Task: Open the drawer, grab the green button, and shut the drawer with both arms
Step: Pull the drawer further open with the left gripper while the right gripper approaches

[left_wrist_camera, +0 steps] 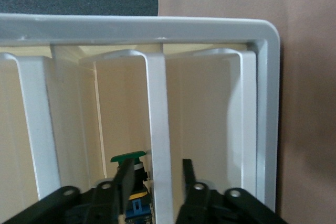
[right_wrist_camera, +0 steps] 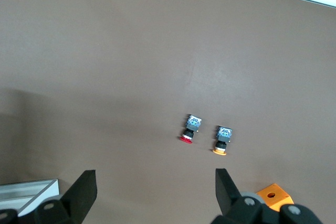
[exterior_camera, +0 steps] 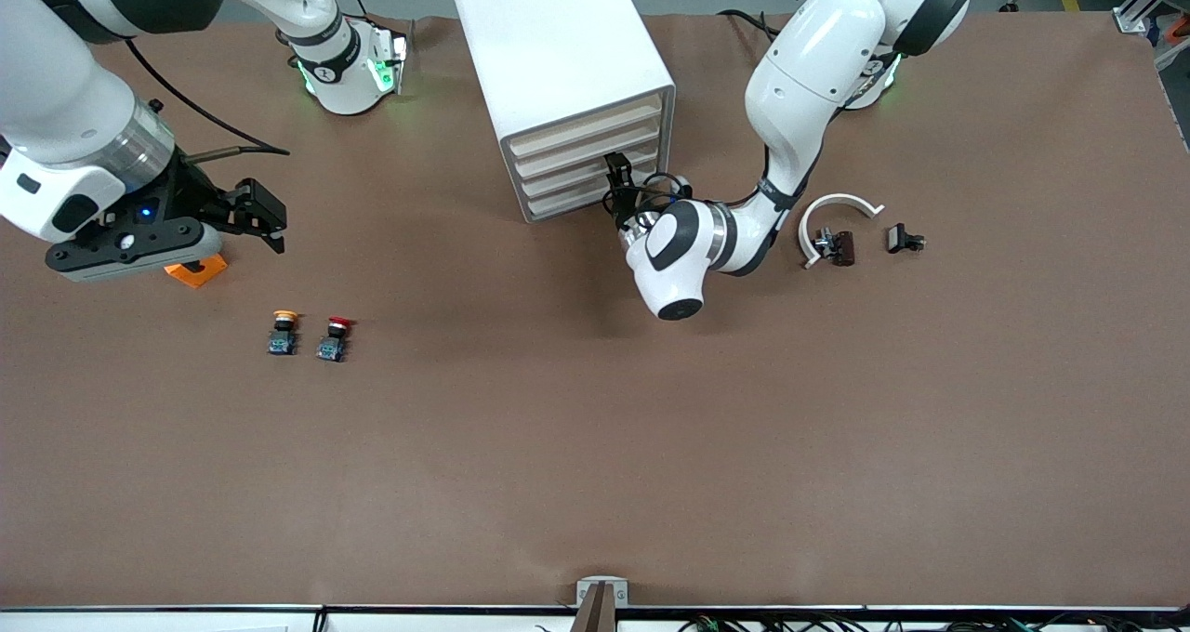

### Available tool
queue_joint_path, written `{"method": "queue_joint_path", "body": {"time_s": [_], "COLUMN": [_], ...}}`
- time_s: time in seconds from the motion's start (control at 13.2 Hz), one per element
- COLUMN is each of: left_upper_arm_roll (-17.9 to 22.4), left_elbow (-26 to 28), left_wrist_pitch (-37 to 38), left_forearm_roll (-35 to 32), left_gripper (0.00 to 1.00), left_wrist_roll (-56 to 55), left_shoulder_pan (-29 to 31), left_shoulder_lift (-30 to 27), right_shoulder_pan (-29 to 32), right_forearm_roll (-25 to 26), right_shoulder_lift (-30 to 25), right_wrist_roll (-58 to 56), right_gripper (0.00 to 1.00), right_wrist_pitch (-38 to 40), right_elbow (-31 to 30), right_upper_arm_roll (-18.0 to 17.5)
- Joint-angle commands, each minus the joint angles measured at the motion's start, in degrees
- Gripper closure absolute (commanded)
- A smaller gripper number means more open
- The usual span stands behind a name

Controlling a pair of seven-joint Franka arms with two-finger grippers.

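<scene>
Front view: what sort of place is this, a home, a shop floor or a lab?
Most likely a robotics lab bench. Two arms stand on a plain brown table holding staged props, among them a white cabinet and loose push buttons, orange-capped and red-capped. Cables and aluminium framing edge the table.

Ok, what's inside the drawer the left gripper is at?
The left wrist view shows the left gripper at the drawer, fingers either side of its front edge. Inside sits the button with its green cap; a finger covers only the edge of its body.
</scene>
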State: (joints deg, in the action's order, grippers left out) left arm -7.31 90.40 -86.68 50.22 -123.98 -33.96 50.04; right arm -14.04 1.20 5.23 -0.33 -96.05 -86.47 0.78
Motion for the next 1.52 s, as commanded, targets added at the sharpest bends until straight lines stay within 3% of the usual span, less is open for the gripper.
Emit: {"method": "queue_joint_path", "body": {"time_s": [0.0,0.15,0.23,1.14,1.22,1.29,1.37,1.44], "left_upper_arm_roll": [0.5,0.5,0.6,3.5,3.5,3.5,3.5,3.5], "left_elbow": [-0.1,-0.3,-0.4,-7.0,-7.5,-7.7,-7.9,-7.9], "left_wrist_pitch": [-0.4,-0.7,-0.7,-2.6,-3.1,-3.8,-3.9,-3.9], "left_forearm_roll": [1.3,1.5,1.8,3.4,3.4,3.4,3.3,3.3], "left_gripper": [0.74,0.97,1.0,1.0,0.95,0.8,0.54,0.09], "left_wrist_roll": [-0.6,-0.6,-0.6,-0.3,-0.3,0.0,0.1,0.1], "left_shoulder_pan": [-1.6,-1.5,-1.4,10.5,10.9,11.0,11.3,11.4], "left_shoulder_lift": [0.3,0.6,0.6,0.9,0.9,1.0,1.0,0.9], "right_shoulder_pan": [-0.7,-0.6,-0.6,-2.2,-2.7,-3.1,-2.8,-2.9], "right_forearm_roll": [-0.1,0.0,0.1,0.6,0.4,0.0,-0.4,-0.4], "right_shoulder_lift": [0.8,0.8,0.8,2.1,2.9,3.6,3.5,3.5], "right_wrist_roll": [0.4,0.4,0.4,0.4,0.4,0.5,0.5,0.2], "right_gripper": [0.0,0.0,0.0,0.0,0.0,0.0,0.0,0.0], "right_wrist_pitch": [0.7,0.7,0.7,0.8,0.8,1.4,1.6,1.7], "right_elbow": [1.7,1.9,2.0,2.5,2.6,2.6,2.4,2.4], "right_upper_arm_roll": [0.3,0.3,0.4,0.3,0.4,0.4,0.4,0.4]}}
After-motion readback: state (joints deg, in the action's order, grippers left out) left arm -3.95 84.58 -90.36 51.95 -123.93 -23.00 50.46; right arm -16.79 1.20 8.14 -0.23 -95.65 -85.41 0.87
